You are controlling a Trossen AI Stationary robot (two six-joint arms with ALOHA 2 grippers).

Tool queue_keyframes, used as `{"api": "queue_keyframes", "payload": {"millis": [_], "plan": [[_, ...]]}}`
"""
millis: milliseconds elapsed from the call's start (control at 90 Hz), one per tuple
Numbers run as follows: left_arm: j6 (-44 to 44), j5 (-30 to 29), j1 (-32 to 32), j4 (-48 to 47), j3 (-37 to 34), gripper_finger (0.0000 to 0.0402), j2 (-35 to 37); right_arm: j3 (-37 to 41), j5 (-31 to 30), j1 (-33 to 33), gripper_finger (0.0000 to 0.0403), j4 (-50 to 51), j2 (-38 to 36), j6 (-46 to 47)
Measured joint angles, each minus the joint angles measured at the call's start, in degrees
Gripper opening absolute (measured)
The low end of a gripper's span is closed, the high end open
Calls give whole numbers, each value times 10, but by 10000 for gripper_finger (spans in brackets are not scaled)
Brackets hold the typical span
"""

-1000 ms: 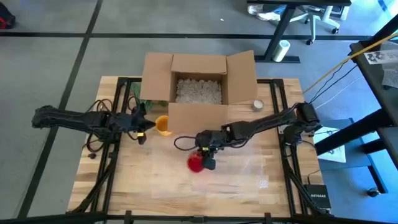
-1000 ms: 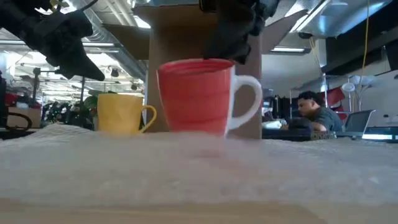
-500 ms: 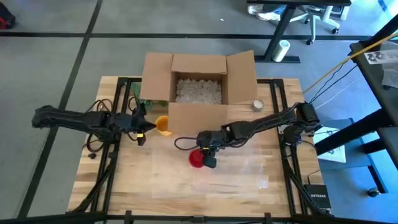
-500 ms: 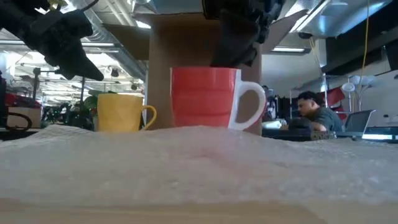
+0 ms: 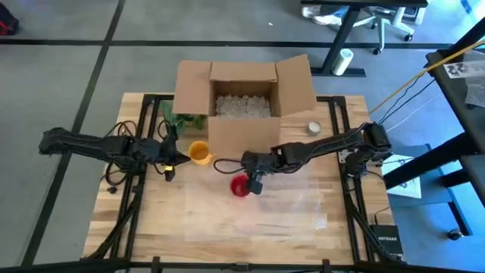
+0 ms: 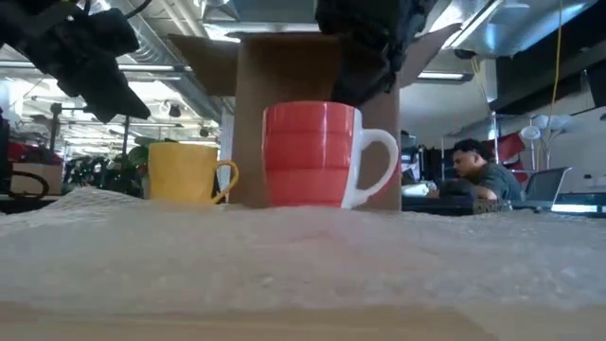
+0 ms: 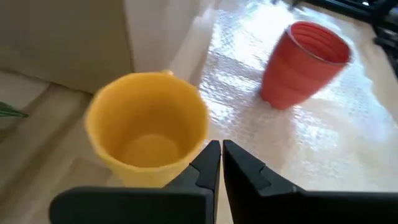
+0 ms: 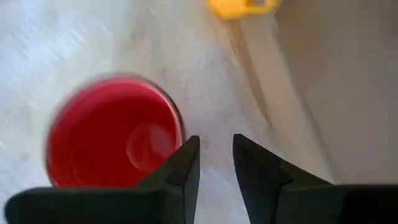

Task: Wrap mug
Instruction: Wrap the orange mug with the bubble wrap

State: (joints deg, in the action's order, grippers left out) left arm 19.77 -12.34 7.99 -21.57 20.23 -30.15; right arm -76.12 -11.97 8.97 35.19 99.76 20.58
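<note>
Nearest to the low camera: sheet of bubble wrap, spread flat over the front part of the wooden table; seen from above as a pale, glossy patch.

On the far edge of the wrap: red mug, upright, white handle turned toward the right arm's side in the low view. Located from above near table centre, just in front of the cardboard box. Interior visible in the right wrist view; outer ribbed wall visible in the left wrist view.

Right gripper: just beside the red mug, at its handle side, raised above the rim in the low view. Fingers set narrowly apart, nothing between them; mug apart from the fingers, off to one side in the right wrist view.

Farther back, toward the left arm's side: yellow mug, upright on bare wood, close to the box's front wall; handle facing the red mug in the low view. Empty interior shown in the left wrist view.

Left gripper: beside the yellow mug, raised above the table. Fingers pressed nearly together, gripping nothing, tips at the mug's rim in the wrist view.

Behind both mugs: cardboard box, flaps open, filled with white packing material. Green leafy item at the box's left corner. Small roll of tape on the table at the box's right.

Beyond the table in the low view: a seated person at a desk.
</note>
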Motion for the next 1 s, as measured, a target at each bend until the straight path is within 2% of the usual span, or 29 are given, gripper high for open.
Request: {"api": "queue_keyframes", "payload": {"millis": [344, 556, 800, 1000], "plan": [[70, -2, 119, 24, 0, 0, 0, 0, -18, 10, 81, 131, -13, 48], [121, -46, 213, 37, 0, 0, -17, 23, -55, 29, 81, 233, -30, 100], [179, -132, 314, 72, 0, 0, -96, 128, -49, 31, 81, 194, -154, 177], [215, -149, 350, 125, 0, 0, -190, 240, -36, 31, 81, 119, -252, 242]]}}
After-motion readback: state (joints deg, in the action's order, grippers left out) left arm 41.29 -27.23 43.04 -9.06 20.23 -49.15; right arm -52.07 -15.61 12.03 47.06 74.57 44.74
